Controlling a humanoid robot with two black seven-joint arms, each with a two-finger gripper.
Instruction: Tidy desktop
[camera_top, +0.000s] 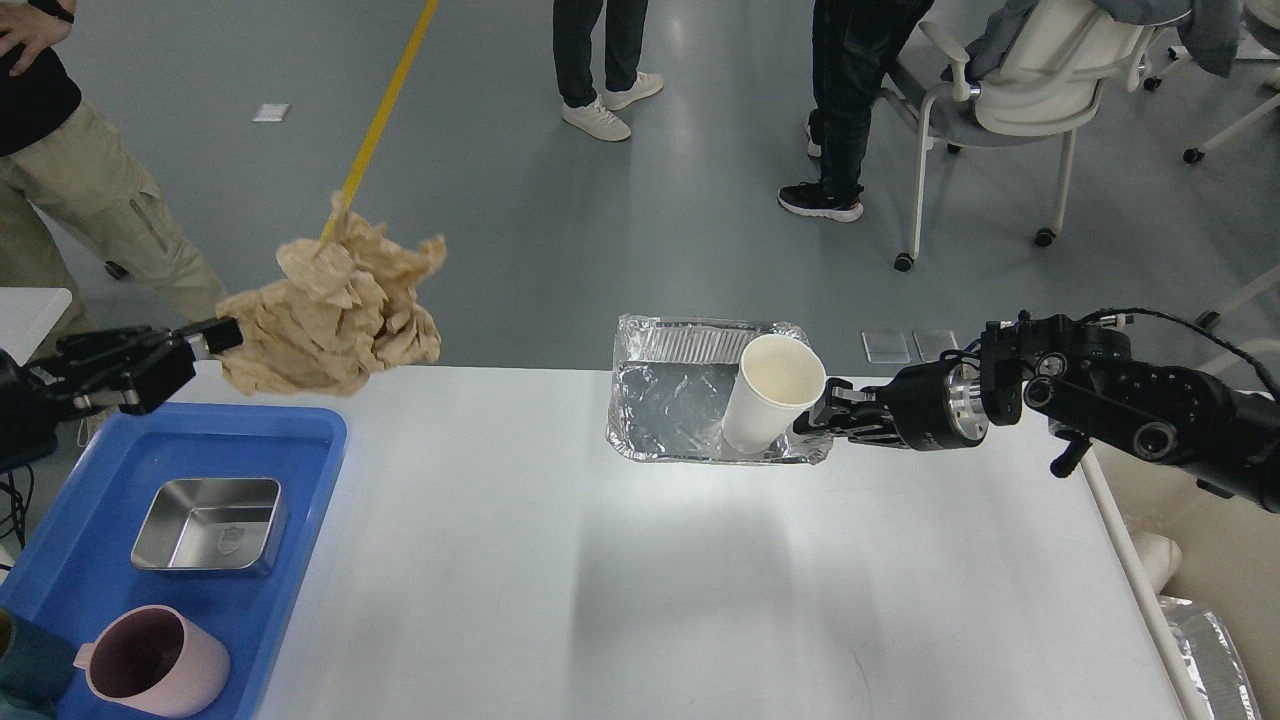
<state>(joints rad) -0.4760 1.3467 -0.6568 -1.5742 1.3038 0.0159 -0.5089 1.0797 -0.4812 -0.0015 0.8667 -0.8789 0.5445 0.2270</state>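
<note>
The left gripper (205, 340) is clamped on a crumpled wad of brown paper (335, 305), which it holds in the air above the far left corner of the desktop (620, 590), past the back edge of the blue bin (90, 560). That bin sits on the left end of the white tabletop and holds a shallow steel tray (212, 524) and, nearer the robot, a pink mug (155, 662) standing at the bin's near end. The right gripper (815, 420) reaches in from the right and holds up a foil tray (670, 395) at its right end, at the side of a white paper cup (772, 393); its fingers are small and dark there, so whether they pinch the tray's rim alone or the cup with it cannot be told. The cup stands tilted in the foil tray's right end, its open mouth turned up and toward the robot. The foil tray is held in the air above the far edge of the desktop, right of centre. Beyond the table, on the grey floor, stand several people (600, 60) and a white office chair (1020, 90), and a yellow line (385, 100) runs across the floor.
</note>
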